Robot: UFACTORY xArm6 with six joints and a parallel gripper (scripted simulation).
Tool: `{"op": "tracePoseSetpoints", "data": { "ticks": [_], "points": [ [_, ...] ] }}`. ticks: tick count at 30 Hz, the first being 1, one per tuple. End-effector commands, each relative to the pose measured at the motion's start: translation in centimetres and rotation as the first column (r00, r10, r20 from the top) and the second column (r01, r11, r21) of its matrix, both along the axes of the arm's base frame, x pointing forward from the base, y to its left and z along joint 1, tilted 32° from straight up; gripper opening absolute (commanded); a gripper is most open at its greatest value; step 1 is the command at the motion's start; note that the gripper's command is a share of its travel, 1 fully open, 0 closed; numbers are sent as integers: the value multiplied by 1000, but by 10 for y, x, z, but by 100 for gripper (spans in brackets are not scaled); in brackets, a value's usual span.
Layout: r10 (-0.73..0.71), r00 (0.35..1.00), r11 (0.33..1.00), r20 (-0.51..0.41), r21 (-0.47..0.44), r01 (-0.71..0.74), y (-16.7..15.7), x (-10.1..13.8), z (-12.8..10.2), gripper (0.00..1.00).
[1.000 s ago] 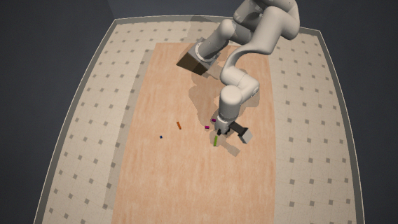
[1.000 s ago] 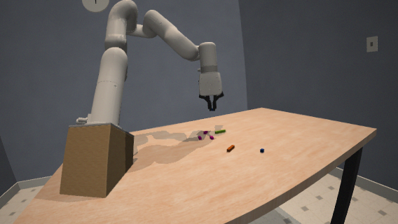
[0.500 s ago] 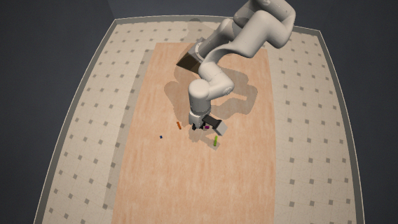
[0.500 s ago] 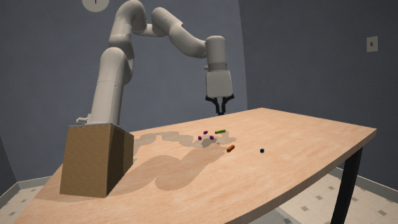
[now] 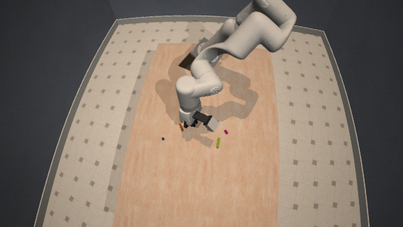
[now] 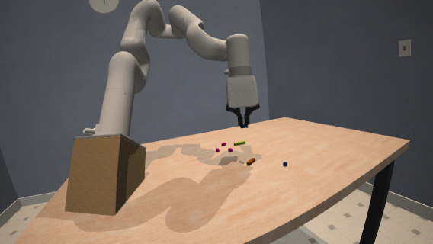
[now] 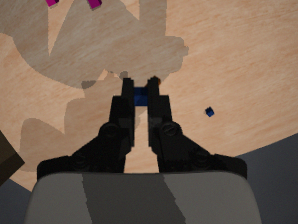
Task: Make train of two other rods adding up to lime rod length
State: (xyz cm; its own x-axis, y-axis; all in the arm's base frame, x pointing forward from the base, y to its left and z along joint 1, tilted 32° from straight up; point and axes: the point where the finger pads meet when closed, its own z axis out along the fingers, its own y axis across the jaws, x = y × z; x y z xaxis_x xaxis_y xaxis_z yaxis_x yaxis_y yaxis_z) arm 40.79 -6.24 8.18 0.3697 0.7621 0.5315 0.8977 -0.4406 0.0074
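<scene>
We have the black two-fingered pincer [image 7: 140, 87] clenched on a small blue cube-like rod [image 7: 140, 98], carried well above the pale wooden tabletop [image 6: 324, 152]. The short orange rod [image 6: 250, 161] lies flat below, slightly off to one side of the pincer, and we judge it the partner, since four plus one equals the lime green rod [image 6: 239, 143]. To do this step well, we descend slowly beside one end of the orange rod, centre the blue piece on its long axis, and set it down almost touching, without bumping the orange rod askew. We keep the train apart from the second small blue rod [image 6: 284, 164], the lime rod and the magenta rods [image 6: 223, 144], then open gently and lift straight up.
</scene>
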Motion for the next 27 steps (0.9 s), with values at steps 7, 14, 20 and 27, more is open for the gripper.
{"op": "tracePoseSetpoints", "data": {
  "ticks": [7,14,20,27],
  "points": [
    [-1,1000,1000,3,-1,1,1,2,-4,4],
    [-1,1000,1000,3,-1,1,9,6,-17,4],
    [-1,1000,1000,3,-1,1,21,12,-39,4],
    [-1,1000,1000,3,-1,1,30,18,-57,4]
  ]
}}
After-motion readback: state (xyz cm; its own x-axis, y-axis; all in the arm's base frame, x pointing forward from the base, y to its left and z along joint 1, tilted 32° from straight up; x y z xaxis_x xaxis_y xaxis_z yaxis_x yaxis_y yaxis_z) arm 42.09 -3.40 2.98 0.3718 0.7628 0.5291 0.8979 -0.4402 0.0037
